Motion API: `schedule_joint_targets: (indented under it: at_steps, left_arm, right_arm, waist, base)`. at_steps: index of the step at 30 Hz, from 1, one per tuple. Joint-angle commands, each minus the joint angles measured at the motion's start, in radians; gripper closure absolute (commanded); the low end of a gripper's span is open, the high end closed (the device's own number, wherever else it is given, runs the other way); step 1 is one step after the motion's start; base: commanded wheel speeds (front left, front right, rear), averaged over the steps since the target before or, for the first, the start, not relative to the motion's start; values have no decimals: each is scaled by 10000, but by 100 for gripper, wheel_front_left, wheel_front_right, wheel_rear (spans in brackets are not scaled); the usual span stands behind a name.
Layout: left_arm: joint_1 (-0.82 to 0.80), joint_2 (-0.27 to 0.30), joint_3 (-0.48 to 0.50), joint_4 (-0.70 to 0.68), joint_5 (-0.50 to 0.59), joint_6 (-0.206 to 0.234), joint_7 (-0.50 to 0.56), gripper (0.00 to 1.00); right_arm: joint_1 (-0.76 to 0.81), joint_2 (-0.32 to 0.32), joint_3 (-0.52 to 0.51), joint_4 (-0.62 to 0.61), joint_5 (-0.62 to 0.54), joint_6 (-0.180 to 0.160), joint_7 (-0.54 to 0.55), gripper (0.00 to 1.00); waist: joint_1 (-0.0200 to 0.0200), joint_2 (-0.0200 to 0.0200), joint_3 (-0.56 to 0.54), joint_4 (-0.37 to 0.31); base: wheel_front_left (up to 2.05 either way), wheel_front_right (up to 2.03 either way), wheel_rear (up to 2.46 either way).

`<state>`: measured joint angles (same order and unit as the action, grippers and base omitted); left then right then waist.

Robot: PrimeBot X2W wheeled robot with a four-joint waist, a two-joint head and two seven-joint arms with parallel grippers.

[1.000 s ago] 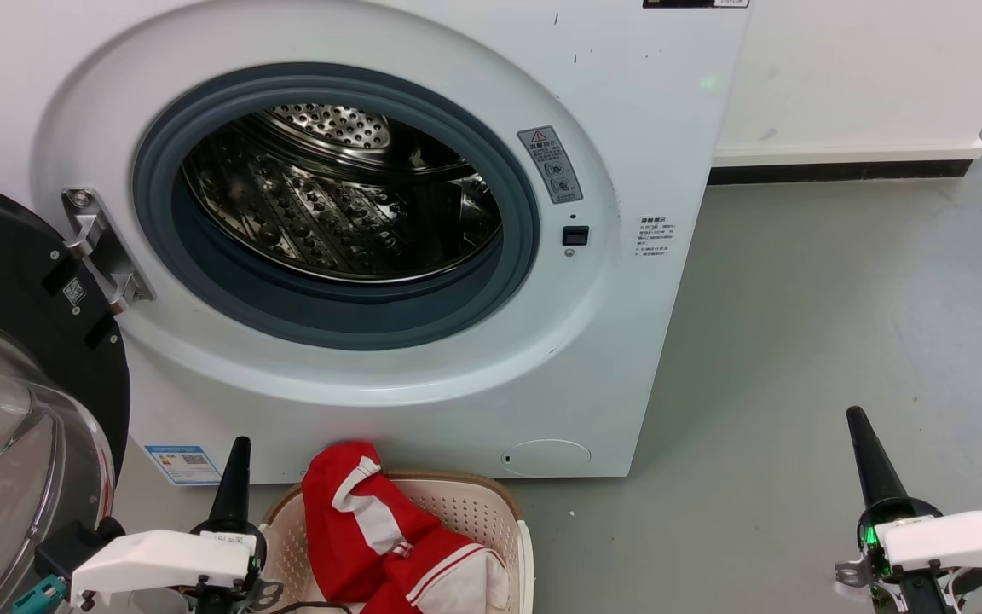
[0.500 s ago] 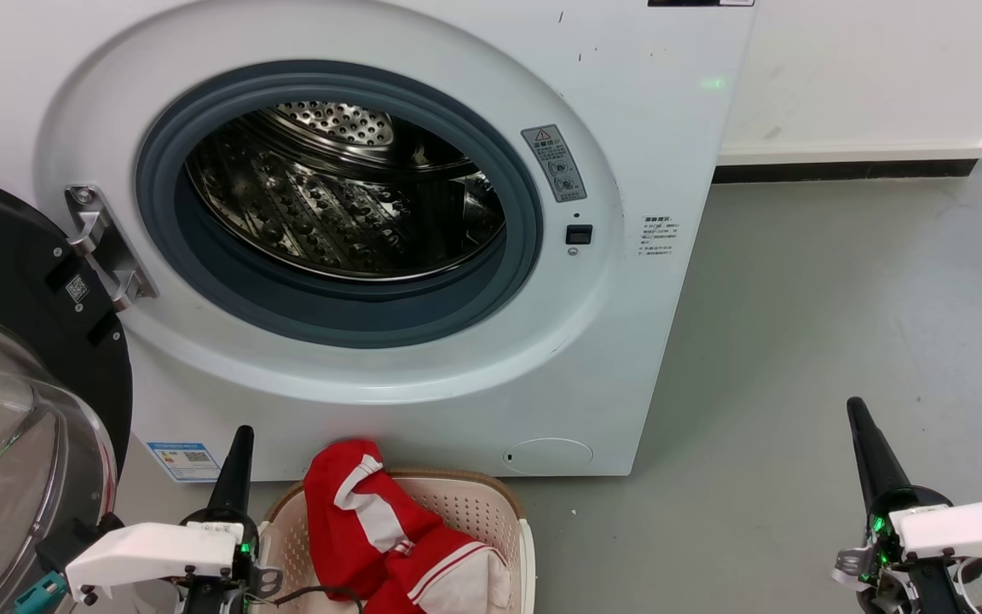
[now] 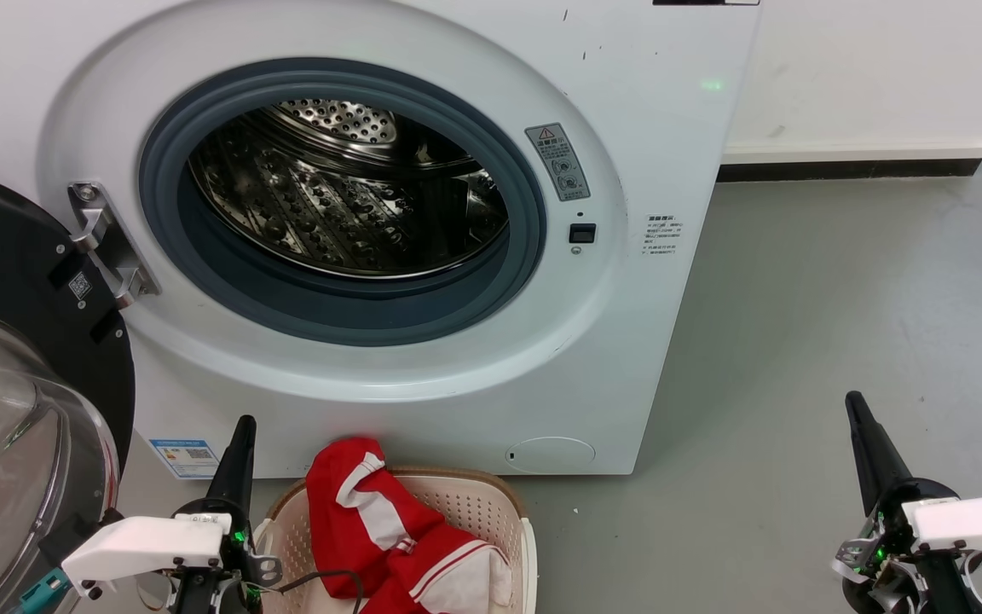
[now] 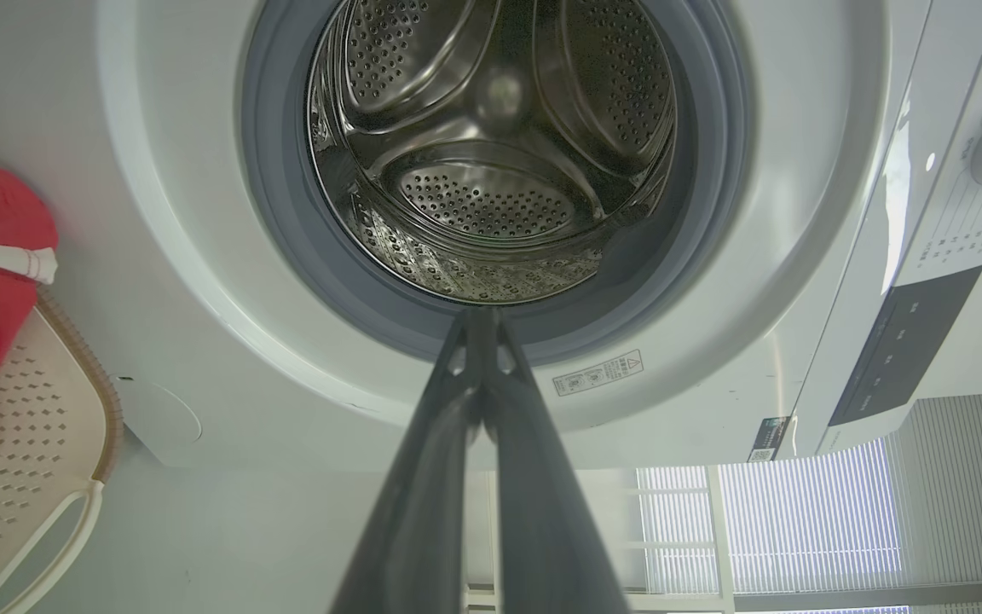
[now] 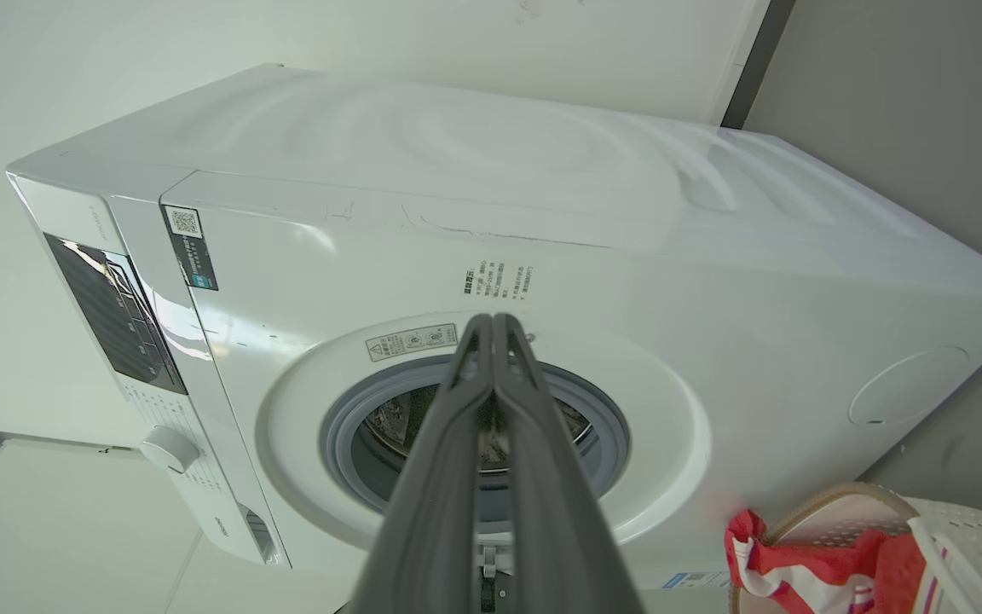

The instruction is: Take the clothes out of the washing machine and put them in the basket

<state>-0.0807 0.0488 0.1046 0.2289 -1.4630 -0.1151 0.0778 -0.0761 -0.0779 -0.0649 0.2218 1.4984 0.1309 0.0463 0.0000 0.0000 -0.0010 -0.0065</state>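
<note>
The white washing machine [image 3: 661,111] stands with its black-framed glass door [image 3: 5,384] swung open to the left; its steel drum [image 3: 346,196] holds nothing I can see. On the floor before it, the cream basket [image 3: 478,503] contains the red clothes [image 3: 372,533] with white stripes, one end draped over the back rim. My left gripper [image 3: 244,424] is shut and holds nothing, just left of the basket. My right gripper [image 3: 852,398] is shut too, far off to the right above the floor. Both wrist views show the fingers [image 4: 482,320] [image 5: 491,320] pressed together.
Grey floor [image 3: 840,298] stretches to the right of the machine. A white wall with a dark baseboard [image 3: 840,168] runs behind. The open door fills the lower left beside my left arm.
Both grippers have shifted very slightly toward the top of the view. The camera has drifted a little. The clothes lie still in the basket.
</note>
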Motion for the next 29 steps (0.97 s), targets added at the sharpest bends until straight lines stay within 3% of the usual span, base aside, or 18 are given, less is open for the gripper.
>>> schedule_joint_targets:
  at_steps: [1,20,29]
  left_arm:
    - [-152,22,40,8,-166,-63,67,100]
    - [-334,23,118,191,-1546,-184,404,100]
    - [-324,23,115,183,-1499,-173,394,100]
  right_arm:
    - [-166,-15,-31,16,172,-2,54,100]
    - [-363,32,-153,239,1485,-3,425,100]
    - [-367,61,-188,234,1400,-3,460,100]
  waist:
    - [0,0,1,3]
    - [0,0,41,65]
    - [0,0,41,65]
  base:
    - [0,0,0]
    - [0,0,0]
    - [0,0,0]
